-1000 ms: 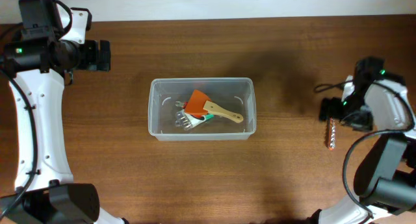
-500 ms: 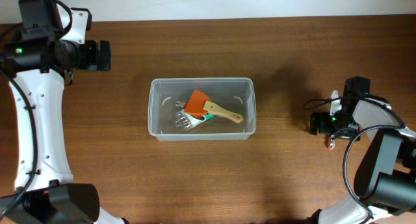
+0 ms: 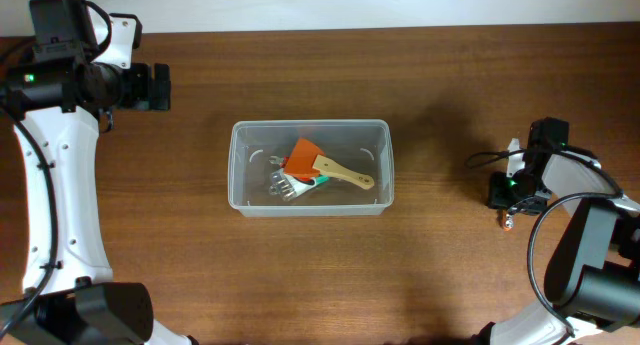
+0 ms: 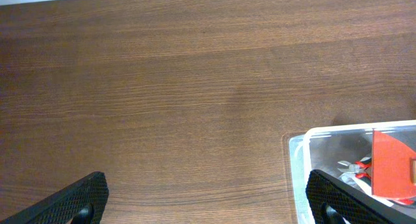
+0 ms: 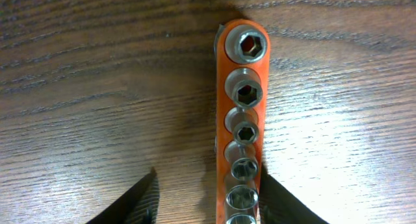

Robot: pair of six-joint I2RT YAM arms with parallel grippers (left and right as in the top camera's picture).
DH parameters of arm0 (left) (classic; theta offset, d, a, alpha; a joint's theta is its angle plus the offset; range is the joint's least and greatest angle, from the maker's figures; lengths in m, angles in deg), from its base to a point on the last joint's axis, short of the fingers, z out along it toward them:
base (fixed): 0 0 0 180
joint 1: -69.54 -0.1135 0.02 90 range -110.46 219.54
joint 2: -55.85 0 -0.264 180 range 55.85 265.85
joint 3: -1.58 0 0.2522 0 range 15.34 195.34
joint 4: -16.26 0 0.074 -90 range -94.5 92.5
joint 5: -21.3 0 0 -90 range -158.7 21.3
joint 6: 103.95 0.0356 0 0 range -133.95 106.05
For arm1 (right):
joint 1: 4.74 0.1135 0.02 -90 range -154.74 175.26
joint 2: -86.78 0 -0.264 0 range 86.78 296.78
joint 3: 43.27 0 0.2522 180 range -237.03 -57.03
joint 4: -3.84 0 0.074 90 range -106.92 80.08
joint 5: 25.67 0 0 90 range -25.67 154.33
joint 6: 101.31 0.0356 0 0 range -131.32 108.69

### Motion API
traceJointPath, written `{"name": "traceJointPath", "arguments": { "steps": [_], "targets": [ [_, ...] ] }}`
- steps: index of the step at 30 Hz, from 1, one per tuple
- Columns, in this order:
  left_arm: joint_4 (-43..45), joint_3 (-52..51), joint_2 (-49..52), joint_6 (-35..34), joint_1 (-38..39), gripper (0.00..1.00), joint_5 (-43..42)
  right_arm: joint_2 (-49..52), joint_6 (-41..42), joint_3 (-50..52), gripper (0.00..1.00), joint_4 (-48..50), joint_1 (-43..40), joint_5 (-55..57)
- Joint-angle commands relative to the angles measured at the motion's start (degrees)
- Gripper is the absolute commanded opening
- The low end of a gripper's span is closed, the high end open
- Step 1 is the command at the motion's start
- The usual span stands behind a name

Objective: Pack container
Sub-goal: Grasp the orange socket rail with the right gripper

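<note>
The container (image 3: 310, 124), a clear plastic bin, stands at the table's middle, and its corner (image 4: 298, 160) shows in the left wrist view. Inside lie an orange scraper (image 3: 303, 153) with a wooden handle and pliers (image 3: 283, 186). An orange socket rail (image 5: 244, 107) with several metal sockets lies on the table at the right; only its near end (image 3: 508, 222) shows from overhead. My right gripper (image 5: 208, 185) straddles it: the right finger touches the rail, the left finger stands apart from it. My left gripper (image 4: 208, 191) hangs wide open over bare wood, up and left of the container.
The wooden table (image 3: 450, 75) stretches round the container. A black cable (image 3: 490, 157) loops beside the right arm. The table's far edge runs along the top, behind the left arm (image 3: 60, 45).
My right gripper has come down over the socket rail and its fingers have narrowed around it. The left arm has not moved.
</note>
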Motion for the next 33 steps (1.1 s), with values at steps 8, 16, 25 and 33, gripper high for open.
{"name": "traceJointPath", "arguments": {
  "steps": [8, 16, 25, 33],
  "targets": [
    [-0.13, 0.04, -0.31, 0.96, 0.02, 0.99, -0.61, 0.11, -0.20, 1.25, 0.37, -0.04, -0.02, 0.94],
    [-0.15, 0.04, -0.31, 0.96, 0.02, 0.99, -0.61, 0.11, -0.20, 1.25, 0.33, -0.02, -0.02, 0.94],
    [-0.22, 0.04, -0.31, 0.96, 0.02, 0.99, -0.61, 0.11, -0.17, 1.25, 0.16, 0.22, -0.02, 0.92],
    [-0.28, 0.02, -0.31, 0.94, 0.02, 0.99, -0.61, 0.07, 2.62, 0.46, 0.04, 0.35, 0.00, -0.70]
  ]
}}
